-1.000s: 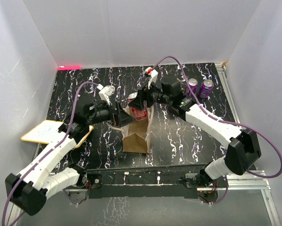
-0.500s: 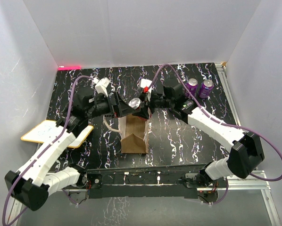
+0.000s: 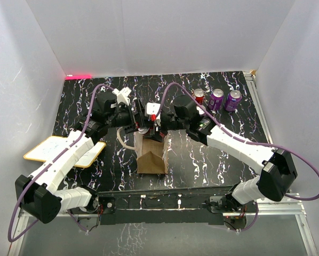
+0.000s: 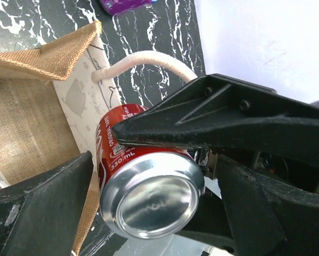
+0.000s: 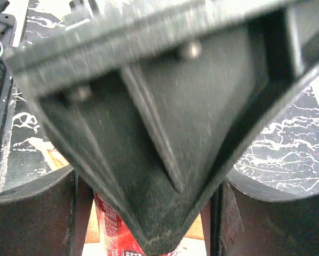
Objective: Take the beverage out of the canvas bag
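The canvas bag (image 3: 151,157) stands upright in the middle of the table, its mouth open below both grippers. In the left wrist view its tan wall (image 4: 26,117) and a cream handle (image 4: 143,58) show. A red soda can (image 4: 149,186) hangs above the bag mouth, bottom towards the left camera. My right gripper (image 3: 156,124) is shut on it, one finger (image 4: 218,117) lying along its side; the can also shows in the right wrist view (image 5: 110,229) between that gripper's (image 5: 147,213) jaws. My left gripper (image 3: 140,121) (image 4: 155,162) is open around the can, its right finger slightly apart.
A red can (image 3: 199,96) and two purple cans (image 3: 217,98) (image 3: 233,100) stand at the back right. A yellow-edged white board (image 3: 63,151) lies at the left. White walls enclose the table on three sides.
The red can has tilted above the bag in my right gripper. Both grippers have moved a little, meeting above the bag. The red can at the back right is now uncovered.
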